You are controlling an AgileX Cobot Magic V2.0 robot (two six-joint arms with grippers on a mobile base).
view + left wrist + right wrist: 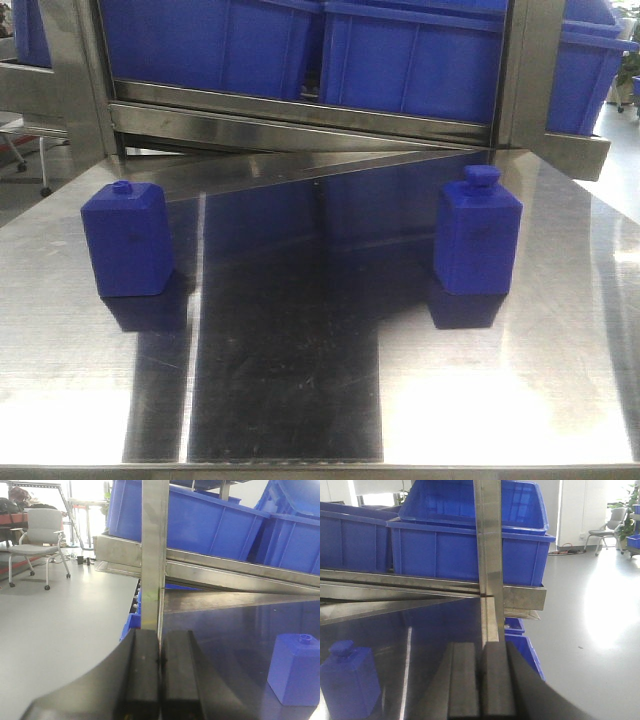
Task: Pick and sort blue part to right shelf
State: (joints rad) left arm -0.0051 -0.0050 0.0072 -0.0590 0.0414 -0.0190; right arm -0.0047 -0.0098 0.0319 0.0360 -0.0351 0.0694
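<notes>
The blue part [478, 235], a dark-blue bottle-shaped block with a wide cap, stands upright on the steel table [300, 400] at the right. It also shows low on the left in the right wrist view as the blue part [347, 680]. My right gripper [481, 646] is shut with nothing in it, to the right of the part and apart from it. My left gripper [160, 634] is also shut and empty. The right shelf [300, 112], a steel rack holding blue bins [410, 60], rises just behind the table. Neither gripper appears in the front view.
A squatter blue block [127, 240] with a tiny knob stands at the table's left, seen also as the block [296, 670] right of my left gripper. Steel rack posts [154, 555] [489, 540] stand straight ahead of each gripper. Office chairs [37, 535] sit on the floor beyond.
</notes>
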